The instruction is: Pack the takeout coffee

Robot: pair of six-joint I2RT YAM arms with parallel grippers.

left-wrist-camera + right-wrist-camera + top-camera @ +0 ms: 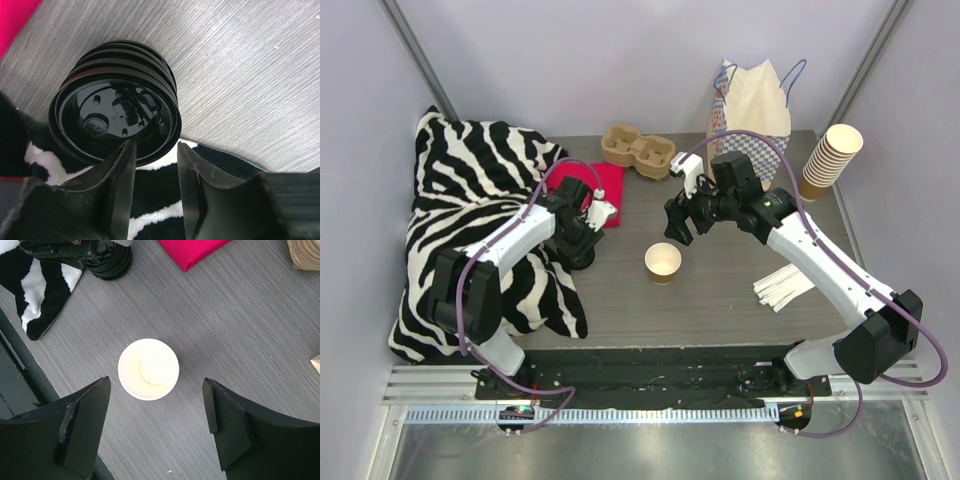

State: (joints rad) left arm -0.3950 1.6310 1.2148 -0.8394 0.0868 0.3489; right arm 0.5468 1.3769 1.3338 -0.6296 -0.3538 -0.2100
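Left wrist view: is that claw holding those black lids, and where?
Cannot be told: the left end effector brackets the near rim of the lid stack; contact unclear.

No legible text, brand, number or sign appears in any view. The blue checked print on the bag (724, 115) at the back of the counter (720, 300) resolves into no lettering.

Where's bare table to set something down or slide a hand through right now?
Free: the near strip between the open cup, zebra cloth and white sticks. Crowded: the back row of carrier, bag, cup stack, and the lid stack corner.
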